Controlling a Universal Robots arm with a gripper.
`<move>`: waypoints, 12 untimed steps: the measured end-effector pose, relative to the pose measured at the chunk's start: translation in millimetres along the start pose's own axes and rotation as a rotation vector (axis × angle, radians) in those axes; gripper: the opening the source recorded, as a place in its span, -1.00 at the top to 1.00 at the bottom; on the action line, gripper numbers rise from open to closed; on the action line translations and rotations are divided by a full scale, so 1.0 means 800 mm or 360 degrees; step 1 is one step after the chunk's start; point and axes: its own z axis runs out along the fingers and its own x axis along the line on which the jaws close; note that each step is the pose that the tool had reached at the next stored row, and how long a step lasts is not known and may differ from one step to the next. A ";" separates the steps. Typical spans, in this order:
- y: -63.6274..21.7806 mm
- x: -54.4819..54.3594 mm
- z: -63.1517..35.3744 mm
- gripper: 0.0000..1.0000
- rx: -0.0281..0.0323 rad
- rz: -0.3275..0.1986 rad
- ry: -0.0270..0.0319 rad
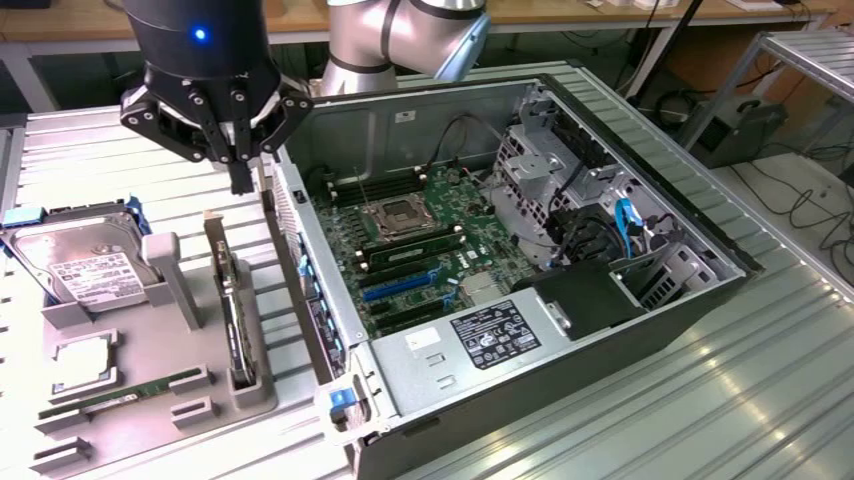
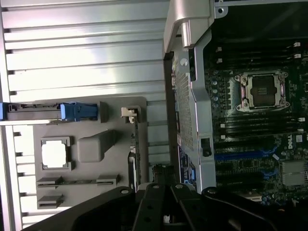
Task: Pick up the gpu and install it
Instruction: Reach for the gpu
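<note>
Two neighbours flank gpu (image 1: 238, 320): hard drive (image 1: 83, 265), case (image 1: 400, 130).

We find clear air above the gpu (image 1: 238, 320), below the hand (image 1: 242, 183); the case wall (image 1: 296, 290) stands close on one side, a grey holder post (image 1: 180, 280) on the other; the motherboard (image 1: 414, 250) lies uncovered from above, drive cage (image 1: 534, 190) alongside.

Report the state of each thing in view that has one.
Flat black gpu card: upright on edge in grey plastic tray, ungripped.
Black robot gripper: shut, empty, above the gpu card.
Silver hard drive with white label: seated in tray.
Slim green RAM stick: lying in tray.
Black computer case: open, facing up.
</note>
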 end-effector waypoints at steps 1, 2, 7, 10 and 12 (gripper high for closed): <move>-0.001 0.000 0.000 0.79 0.00000 0.0000 0.00001; -0.002 0.000 0.000 0.79 0.00001 0.0000 0.00000; -0.007 0.000 0.000 0.79 -0.00001 0.0000 -0.00001; -0.009 -0.001 0.000 0.79 -0.00001 0.0000 0.00000; -0.011 -0.001 0.000 0.79 0.00000 0.0000 0.00000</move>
